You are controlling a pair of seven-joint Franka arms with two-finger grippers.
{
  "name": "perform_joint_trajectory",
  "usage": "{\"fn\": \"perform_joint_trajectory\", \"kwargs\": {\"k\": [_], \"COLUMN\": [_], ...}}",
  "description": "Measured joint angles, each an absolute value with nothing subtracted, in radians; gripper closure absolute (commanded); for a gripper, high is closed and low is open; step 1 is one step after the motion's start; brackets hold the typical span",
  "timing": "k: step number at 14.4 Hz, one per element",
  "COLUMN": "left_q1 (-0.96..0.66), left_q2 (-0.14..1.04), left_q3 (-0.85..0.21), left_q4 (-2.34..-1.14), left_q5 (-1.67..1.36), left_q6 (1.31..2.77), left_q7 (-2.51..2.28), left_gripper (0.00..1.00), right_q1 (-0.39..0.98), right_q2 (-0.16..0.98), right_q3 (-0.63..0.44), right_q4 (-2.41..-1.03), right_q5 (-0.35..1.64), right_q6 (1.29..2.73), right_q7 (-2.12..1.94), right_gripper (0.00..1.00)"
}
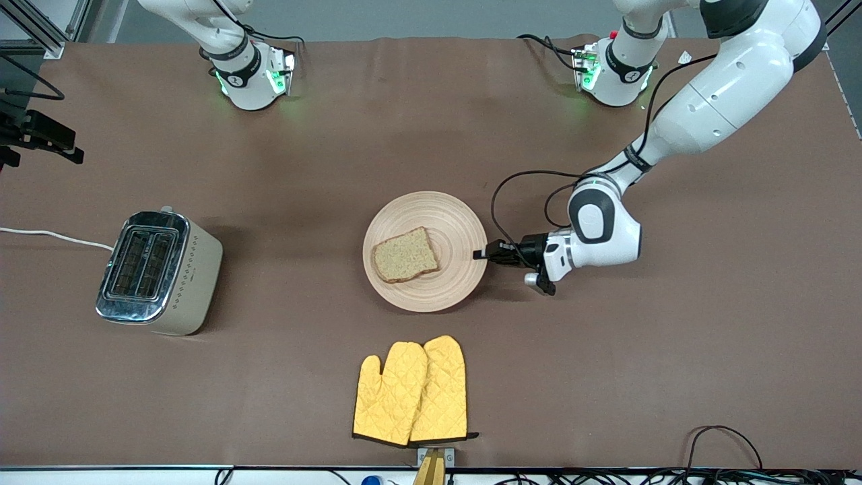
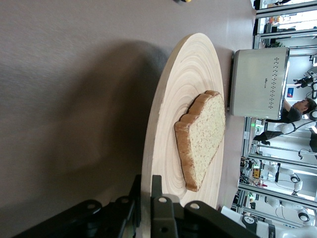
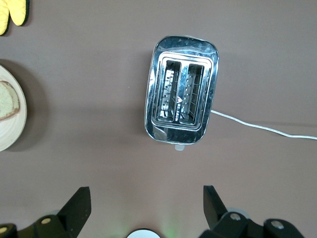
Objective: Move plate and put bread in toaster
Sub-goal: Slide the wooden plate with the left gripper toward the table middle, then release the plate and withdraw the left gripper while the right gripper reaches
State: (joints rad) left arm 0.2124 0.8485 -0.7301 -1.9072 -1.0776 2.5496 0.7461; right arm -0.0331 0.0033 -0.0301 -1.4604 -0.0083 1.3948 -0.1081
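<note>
plate: stiff light wood, left gripper clamped on its rim
bread: soft, loose, may slide
right gripper: spread wide above toaster, waiting

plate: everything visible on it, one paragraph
The plate is round, shallow, light wood with concentric ring grain. It sits mid-table, nearer the front camera than the arm bases, with the yellow oven mitts nearer still. One slice of wholegrain bread lies flat on it, off-centre. The left hand is shut on its rim at the left arm's end.
</note>
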Motion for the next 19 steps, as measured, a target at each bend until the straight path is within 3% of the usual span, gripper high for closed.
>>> {"fn": "perform_joint_trajectory", "kwargs": {"k": [2, 4, 5, 6, 7, 16, 19], "left_q1": [0.205, 0.208, 0.210, 0.211, 0.211, 0.269, 0.325], "left_q2": [0.856, 0.875, 0.883, 0.887, 0.890, 0.867, 0.838], "left_q3": [-0.720, -0.714, -0.714, -0.714, -0.714, -0.718, -0.718], "left_q4": [-1.907, -1.906, -1.905, -1.905, -1.905, -1.882, -1.855], "left_q5": [-1.080, -1.080, -1.084, -1.084, -1.084, -1.087, -1.085], "left_q6": [2.551, 2.551, 2.548, 2.546, 2.546, 2.550, 2.549], "left_q7": [0.763, 0.782, 0.791, 0.793, 0.793, 0.712, 0.684], "left_gripper": [0.98, 0.86, 0.72, 0.48, 0.00, 0.00, 0.00], "right_q1": [-0.033, -0.031, -0.031, -0.031, -0.031, -0.040, -0.027], "right_q2": [0.003, 0.003, 0.003, 0.003, 0.003, 0.007, 0.034], "right_q3": [-0.029, -0.027, -0.025, -0.024, -0.024, -0.029, -0.022], "right_q4": [-1.460, -1.460, -1.460, -1.460, -1.461, -1.466, -1.482], "right_q5": [-0.008, -0.008, -0.008, -0.008, -0.008, -0.001, 0.108], "right_q6": [1.393, 1.391, 1.391, 1.390, 1.389, 1.383, 1.404], "right_q7": [-0.108, -0.108, -0.108, -0.108, -0.108, -0.108, -0.108], "right_gripper": [0.00, 0.00, 0.00, 0.00, 0.00, 0.00, 0.00]}}
